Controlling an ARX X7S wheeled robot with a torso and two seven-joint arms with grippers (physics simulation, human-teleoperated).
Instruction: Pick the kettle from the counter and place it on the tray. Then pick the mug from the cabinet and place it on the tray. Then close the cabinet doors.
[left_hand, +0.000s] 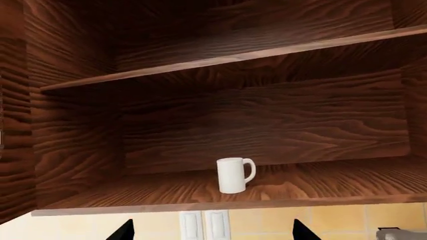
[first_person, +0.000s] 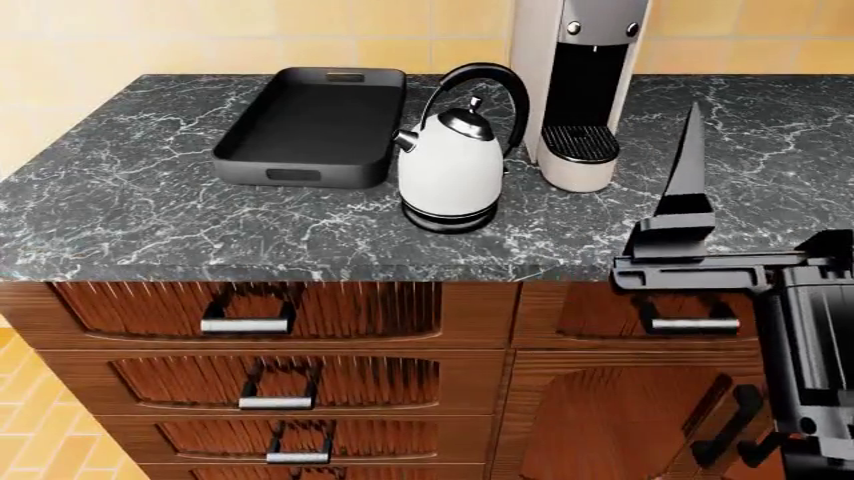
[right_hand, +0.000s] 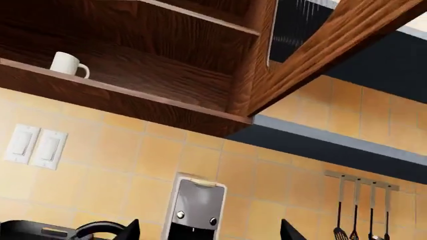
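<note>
Nothing grabbed yet: my right gripper (first_person: 690, 180) hangs wide open, empty, out beside the coffee machine (first_person: 583, 80), since the kettle (first_person: 451, 165) sits on the counter (first_person: 147, 200) next to the empty tray (first_person: 240, 155). Left gripper (left_hand: 212, 231) is wide too, facing the mug (left_hand: 234, 175) in the open cabinet (left_hand: 200, 200).

- The kettle (first_person: 451, 175): white, egg-shaped, black arched handle and knobbed lid, upright on the counter (first_person: 147, 210) near mid-depth, just beside the tray's right front corner.
- The tray (first_person: 314, 125): black, rectangular, low-walled, empty, lying toward the counter's back edge.
- The mug (left_hand: 234, 175): cream-white, upright on the open cabinet's (left_hand: 267, 120) lower shelf near its front edge.
</note>
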